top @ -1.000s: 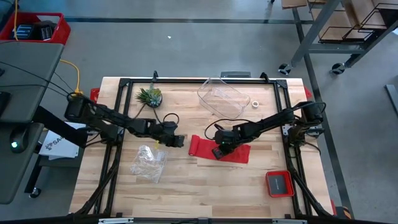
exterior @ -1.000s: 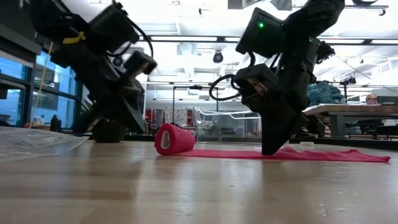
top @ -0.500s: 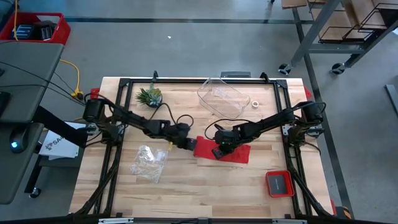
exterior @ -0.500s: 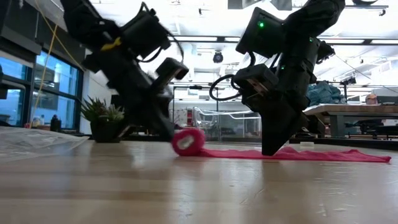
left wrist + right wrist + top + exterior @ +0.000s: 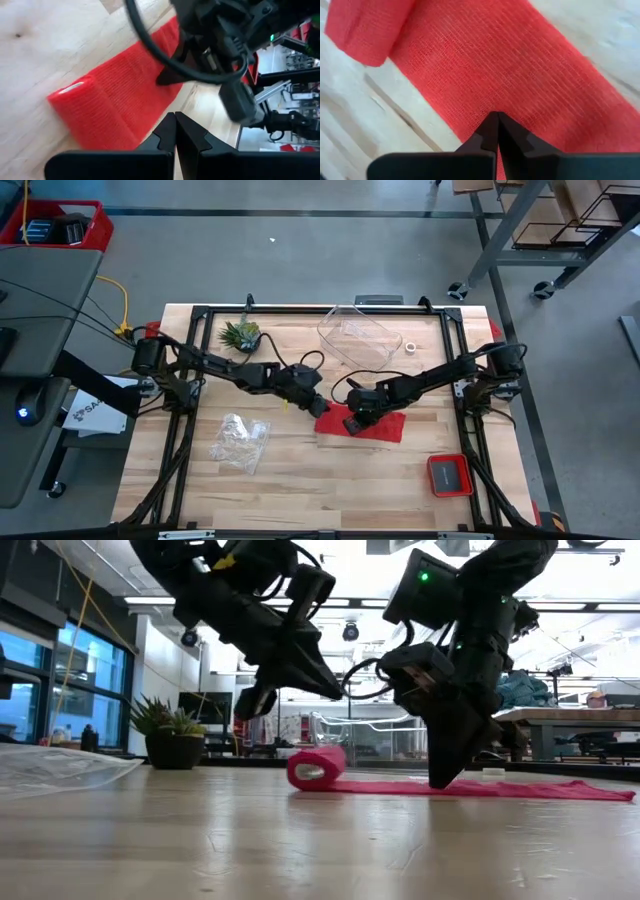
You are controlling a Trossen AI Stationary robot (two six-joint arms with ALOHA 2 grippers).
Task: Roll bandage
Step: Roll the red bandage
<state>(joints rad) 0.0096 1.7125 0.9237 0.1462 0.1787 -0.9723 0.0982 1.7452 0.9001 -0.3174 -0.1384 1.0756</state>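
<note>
While both grippers' jaws sit pressed together, one bandage (image 5: 362,424) lies half-rolled between two arms.

The bandage (image 5: 372,426) under my dark fingers (image 5: 492,132) is bright red with a fine woven mesh texture. The tabletop (image 5: 300,480) is pale wood with grain streaks. Near its right front corner sits a red tray (image 5: 450,475) with a dark inside.
</note>
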